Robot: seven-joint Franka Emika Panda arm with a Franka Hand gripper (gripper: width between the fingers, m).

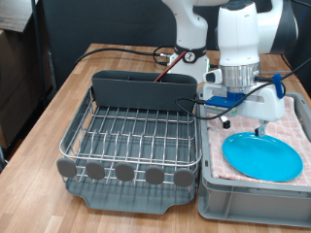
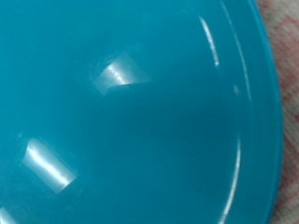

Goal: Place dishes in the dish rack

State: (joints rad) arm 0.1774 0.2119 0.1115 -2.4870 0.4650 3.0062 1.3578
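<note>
Plate fills the wrist view, jaws out of shot

The light-blue plate [image 2: 131, 121] runs off three edges of the wrist view, no fingers showing there. In the exterior view the crate [image 1: 243, 199] is cut by the frame's right edge, and the fingertips above the plate are too small to read.

The plate [image 1: 263, 155] lies on the cloth [image 1: 292, 124] inside the crate [image 1: 251, 201], at the exterior view's right of the dish rack [image 1: 136, 136].
</note>
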